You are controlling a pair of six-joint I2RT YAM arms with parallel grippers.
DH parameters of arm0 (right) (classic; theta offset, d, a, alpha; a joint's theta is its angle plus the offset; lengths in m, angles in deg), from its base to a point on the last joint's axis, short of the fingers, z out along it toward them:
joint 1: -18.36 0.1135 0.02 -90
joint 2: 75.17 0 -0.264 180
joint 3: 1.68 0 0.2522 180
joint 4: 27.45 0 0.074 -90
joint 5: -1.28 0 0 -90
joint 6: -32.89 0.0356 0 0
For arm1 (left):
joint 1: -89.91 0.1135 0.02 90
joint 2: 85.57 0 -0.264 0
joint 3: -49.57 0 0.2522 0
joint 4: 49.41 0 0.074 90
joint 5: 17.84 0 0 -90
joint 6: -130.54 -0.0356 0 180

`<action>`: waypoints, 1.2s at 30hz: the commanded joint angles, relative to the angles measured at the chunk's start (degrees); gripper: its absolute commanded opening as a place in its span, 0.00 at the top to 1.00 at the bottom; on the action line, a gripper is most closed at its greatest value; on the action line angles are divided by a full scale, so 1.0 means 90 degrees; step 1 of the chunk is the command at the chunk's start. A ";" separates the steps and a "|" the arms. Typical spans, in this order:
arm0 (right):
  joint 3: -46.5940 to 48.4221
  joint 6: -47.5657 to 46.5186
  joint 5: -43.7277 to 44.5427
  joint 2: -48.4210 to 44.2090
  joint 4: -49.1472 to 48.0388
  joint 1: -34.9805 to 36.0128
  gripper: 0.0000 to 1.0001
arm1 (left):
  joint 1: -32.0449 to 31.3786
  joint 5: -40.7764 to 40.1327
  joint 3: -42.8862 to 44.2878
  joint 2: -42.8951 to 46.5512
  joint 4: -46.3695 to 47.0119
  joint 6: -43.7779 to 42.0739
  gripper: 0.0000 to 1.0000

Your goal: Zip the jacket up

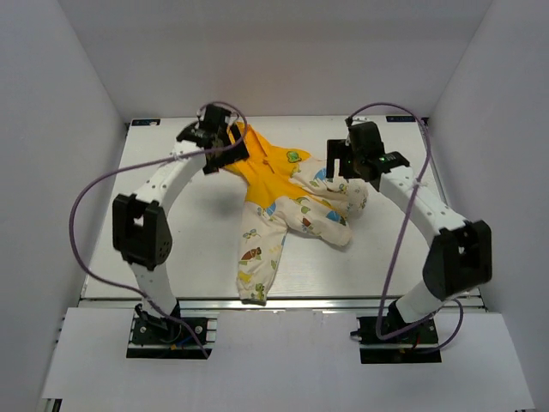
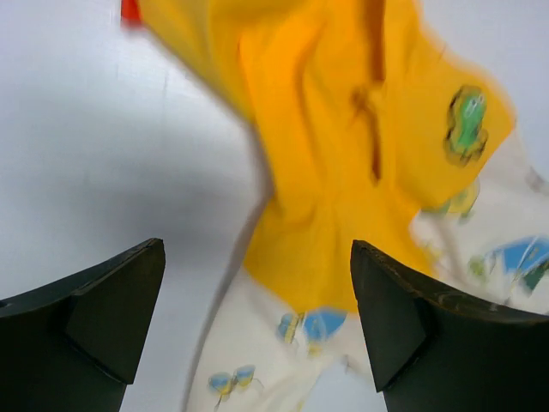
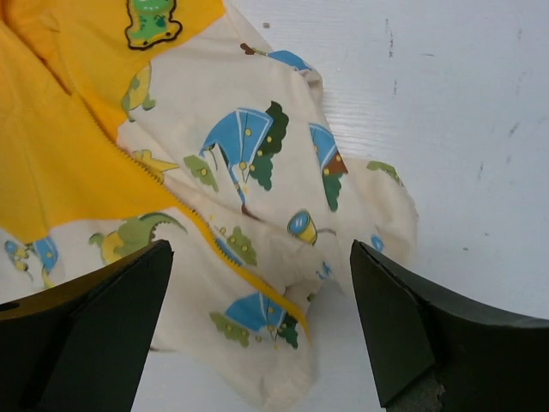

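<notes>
Currently jacket (image 1: 274, 182) crumpled on table (image 1: 202, 253), yellow lining exposed, zipper (image 3: 150, 172) undone; left, right jaws apart, empty.

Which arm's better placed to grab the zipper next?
Right, probably. The right fingers, open, frame the jacket right at its zipper; the left fingers hang over the yellow yoke.

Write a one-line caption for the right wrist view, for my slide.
Open right gripper above the crumpled dinosaur-print jacket, its yellow zipper edge in view, on a white table.
</notes>
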 commanded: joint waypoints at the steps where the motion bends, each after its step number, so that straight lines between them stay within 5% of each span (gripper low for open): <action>1: 0.0524 -0.0203 -0.0374 0.0940 -0.0001 -0.0198 0.11 | -0.0850 -0.0125 -0.1863 0.1151 -0.0094 0.0170 0.02; 8: 0.0848 0.0001 -0.0825 0.2435 -0.0128 -0.0305 0.11 | -0.2172 0.1144 -0.4360 0.2159 0.1040 0.0775 0.03; 16: -0.1141 0.0362 -0.1527 0.1881 -0.0899 -0.0305 0.11 | -0.2398 0.1136 -0.5438 0.1898 0.1744 0.1187 0.03; 19: -0.1883 0.0557 -0.1723 0.1404 -0.0987 -0.0267 0.11 | -0.2116 -0.0162 -0.4912 0.1264 0.0751 0.1109 0.02; 26: -0.3682 0.1250 -0.1742 -0.0218 -0.1221 0.0950 0.11 | -0.0241 -0.0748 -0.3985 0.0015 0.0436 0.0660 0.04; 30: -0.3850 0.1486 -0.2045 -0.0815 -0.1290 0.2056 0.11 | 0.0326 -0.1317 -0.2239 -0.1061 -0.0033 0.0260 0.04; 34: -0.3441 0.1291 -0.2544 -0.1350 -0.1300 0.2175 0.10 | 0.0581 -0.1287 0.0376 -0.1873 -0.1213 0.0298 0.04; 36: -0.3138 0.1019 -0.2176 -0.1644 -0.1145 0.2165 0.11 | 0.0581 -0.1307 0.0811 -0.1709 -0.1274 0.0220 0.04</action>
